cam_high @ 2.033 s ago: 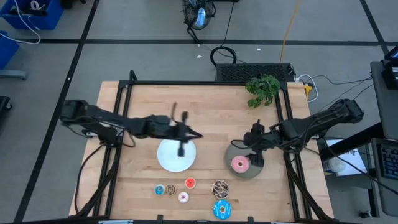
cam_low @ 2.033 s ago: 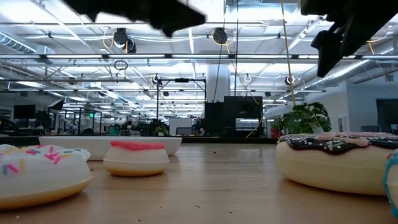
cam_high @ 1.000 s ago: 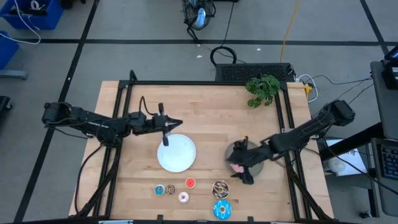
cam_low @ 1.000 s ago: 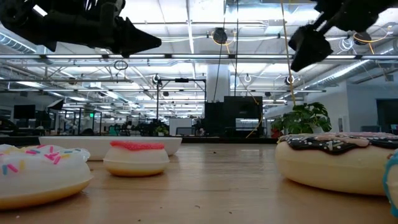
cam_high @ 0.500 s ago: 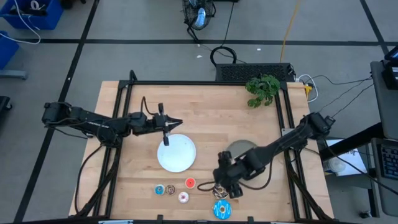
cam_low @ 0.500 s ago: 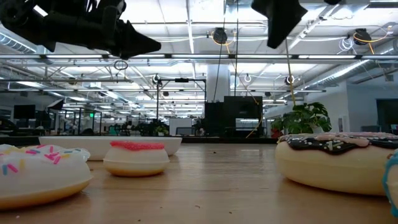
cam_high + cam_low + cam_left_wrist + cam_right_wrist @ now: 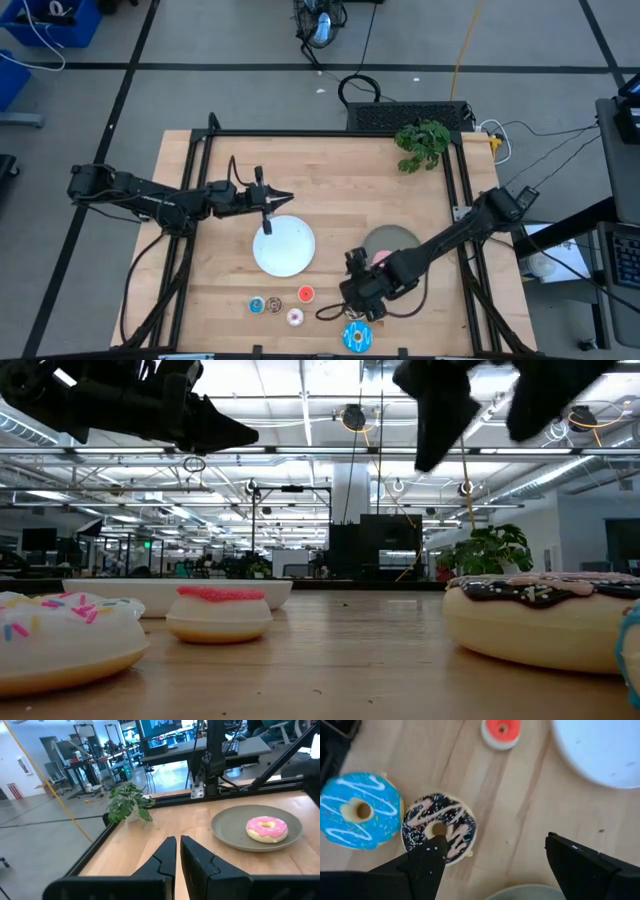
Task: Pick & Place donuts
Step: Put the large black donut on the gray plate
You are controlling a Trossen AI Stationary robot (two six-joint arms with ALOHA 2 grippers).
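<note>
The brown-and-white speckled donut (image 7: 439,829) lies flat on the table near the front edge, with the larger blue donut (image 7: 360,817) beside it. My right gripper (image 7: 494,840) is open and empty above the table; in the right wrist view one fingertip shows over the speckled donut. The pink donut (image 7: 266,828) lies on the round grey plate (image 7: 225,827). Four tiny donuts lie near the front edge: blue (image 7: 257,305), brown (image 7: 273,305), red-orange (image 7: 305,294) and whitish-pink (image 7: 295,317). My left gripper (image 7: 285,200) is shut and empty, above the far edge of the white plate (image 7: 283,250).
A small potted plant (image 7: 422,142) stands at the table's far right. A black frame (image 7: 330,133) runs along the far edge and down both sides. Bare wood lies between the white plate and the far edge.
My right gripper has left the grey plate and gone toward the table's near edge and a little left, ending over the speckled donut. The pink donut has stayed on the grey plate.
</note>
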